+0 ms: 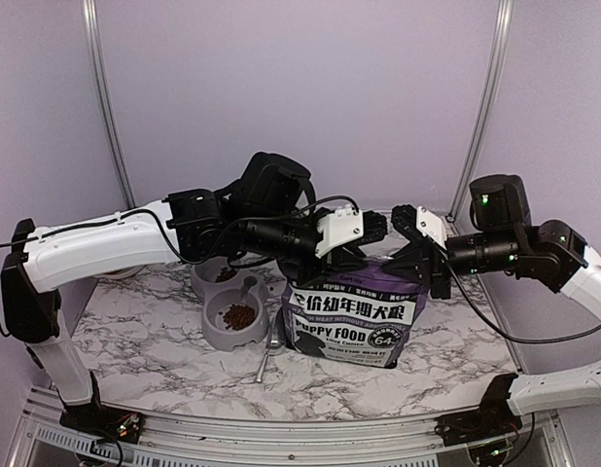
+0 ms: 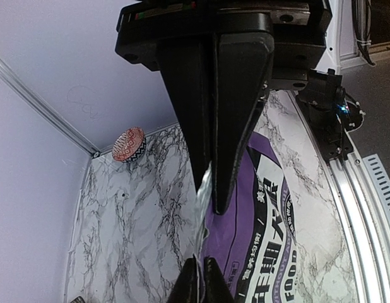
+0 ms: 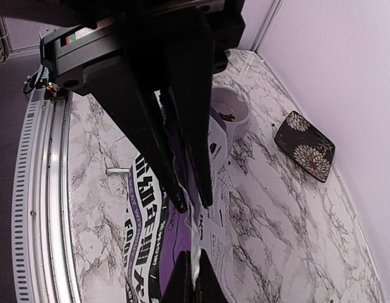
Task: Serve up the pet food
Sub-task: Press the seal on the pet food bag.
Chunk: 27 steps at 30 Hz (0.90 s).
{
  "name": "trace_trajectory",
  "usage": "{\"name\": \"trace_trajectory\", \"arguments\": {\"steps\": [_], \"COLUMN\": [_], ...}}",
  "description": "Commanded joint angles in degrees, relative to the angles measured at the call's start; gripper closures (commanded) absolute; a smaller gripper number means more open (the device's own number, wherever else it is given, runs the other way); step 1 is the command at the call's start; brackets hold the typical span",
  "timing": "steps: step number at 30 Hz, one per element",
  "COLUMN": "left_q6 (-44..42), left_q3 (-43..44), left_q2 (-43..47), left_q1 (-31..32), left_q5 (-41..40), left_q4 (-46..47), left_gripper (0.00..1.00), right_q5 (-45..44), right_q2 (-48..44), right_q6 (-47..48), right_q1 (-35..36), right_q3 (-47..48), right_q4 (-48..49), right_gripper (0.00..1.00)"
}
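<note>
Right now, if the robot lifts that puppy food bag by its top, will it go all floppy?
Probably floppy at the top: the bag has a thin, crinkled edge where the left gripper and right gripper pinch it. It is likely heavy for its size, since it stands plump and upright. Tugged sideways, it might tip over.

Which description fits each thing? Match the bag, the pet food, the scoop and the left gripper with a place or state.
Things:
1. bag
2. pet food
3. scoop
4. left gripper

Descriptions:
A. lying on the table between bowl and bag
B. shut on the bag's top edge
C. standing upright, purple and white
D. inside the grey bowl

Pairs: 1-C, 2-D, 3-A, 4-B
</note>
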<state>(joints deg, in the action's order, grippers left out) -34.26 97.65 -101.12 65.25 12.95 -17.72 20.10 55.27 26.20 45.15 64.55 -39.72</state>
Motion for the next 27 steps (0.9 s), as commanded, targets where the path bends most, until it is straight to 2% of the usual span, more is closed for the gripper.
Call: {"name": "trace_trajectory", "arguments": {"steps": [1,6,11,18,27], "left_q6": [-0.9,-1.35,-1.07,-0.95,-0.1], "left_q3": [-0.44,-2.54,-3.56,-3.89,-2.82], "left_q2": [0.5,2.16,3.26,3.95,4.0], "left_q1": [0.66,0.61,0.58,0.58,0.57], "left_q5": [-1.08,-2.69,-3.25,-4.53,-5.14], "left_q4": [2.61,2.57,2.68,2.81,2.98], "left_gripper": [0.85,0.79,0.74,0.65,0.6], "right_q5": [1.0,0.66,0.21,0.03,-0.74], "right_q2": [-1.82,-2.16,-2.18,-2.18,-2.27], "right_q6": [-0.18,-0.27,-0.61,-0.79,-1.26], "right_q1": [0.65,0.65,0.66,0.65,0.65], "right_q3": [0.49,0.38,0.18,0.2,0.29], "right_q4": [2.85,2.81,3.16,3.26,4.48], "right_gripper": [1.0,0.96,0.79,0.72,0.63]}}
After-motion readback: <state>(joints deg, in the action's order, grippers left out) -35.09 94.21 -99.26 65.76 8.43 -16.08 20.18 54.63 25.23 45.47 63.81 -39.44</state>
